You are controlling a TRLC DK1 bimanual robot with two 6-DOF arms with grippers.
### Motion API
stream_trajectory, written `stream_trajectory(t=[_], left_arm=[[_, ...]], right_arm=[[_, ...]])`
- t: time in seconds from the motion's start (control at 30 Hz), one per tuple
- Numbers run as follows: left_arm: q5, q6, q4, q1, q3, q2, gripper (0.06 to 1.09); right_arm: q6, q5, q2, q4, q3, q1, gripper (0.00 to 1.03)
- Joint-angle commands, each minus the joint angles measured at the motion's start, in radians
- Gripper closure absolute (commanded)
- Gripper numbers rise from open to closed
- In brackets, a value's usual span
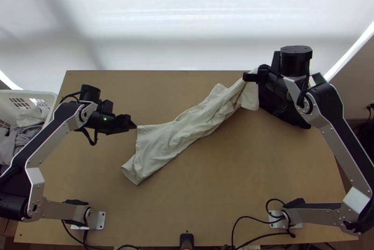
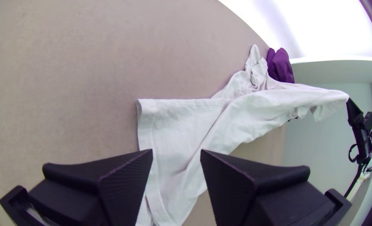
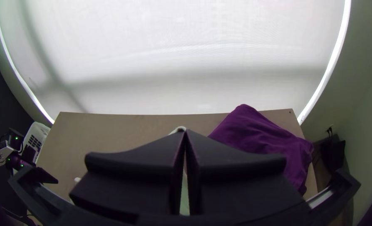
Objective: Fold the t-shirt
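The white t-shirt (image 1: 180,135) lies bunched lengthwise in a diagonal strip, with its wider end flatter near the left gripper (image 1: 133,124). Its far end is lifted off the table by the right gripper (image 1: 250,77), which is shut on it. In the left wrist view, the left gripper (image 2: 177,151) stands open with nothing gripped, and the shirt (image 2: 182,125) rises toward the other arm. The right wrist view has the right gripper (image 3: 185,131) with its fingertips together, a bit of white cloth (image 3: 177,129) showing at the tips.
A dark purple cloth (image 3: 261,138) lies at the table's far right, partly under the right arm in the top view. A white basket (image 1: 52,98) holding grey cloths stands off the left edge. Bare tabletop (image 1: 224,170) extends along the near side; cables run by the right base.
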Motion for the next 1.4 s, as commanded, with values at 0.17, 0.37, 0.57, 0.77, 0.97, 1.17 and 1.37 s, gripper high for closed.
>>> stream_trajectory(t=[0.17, 0.37, 0.57, 0.77, 0.97, 1.17, 1.37], left_arm=[[-0.018, -0.032, 0.015, 0.013, 0.054, 0.117, 0.56], [-0.063, -0.052, 0.055, -0.012, 0.054, 0.186, 0.56], [-0.075, -0.101, 0.124, -0.021, 0.057, 0.243, 0.56], [-0.094, -0.117, 0.149, -0.052, 0.063, 0.287, 0.56], [-0.104, -0.117, 0.156, -0.052, 0.077, 0.304, 0.62], [-0.132, -0.126, 0.204, -0.058, 0.079, 0.300, 0.89], [-0.153, -0.126, 0.251, -0.046, 0.099, 0.277, 1.05]], right_arm=[[0.024, -0.001, -0.006, 0.027, 0.000, 0.008, 1.00], [0.030, -0.001, -0.006, 0.027, -0.004, 0.008, 1.00], [0.044, -0.001, -0.010, 0.027, -0.013, 0.010, 1.00], [0.047, -0.001, -0.008, 0.029, -0.008, 0.018, 1.00], [0.047, -0.001, -0.010, 0.029, -0.010, 0.016, 1.00], [0.050, -0.001, -0.010, 0.029, -0.013, 0.018, 1.00], [0.049, -0.001, -0.014, 0.030, -0.010, 0.016, 1.00]])
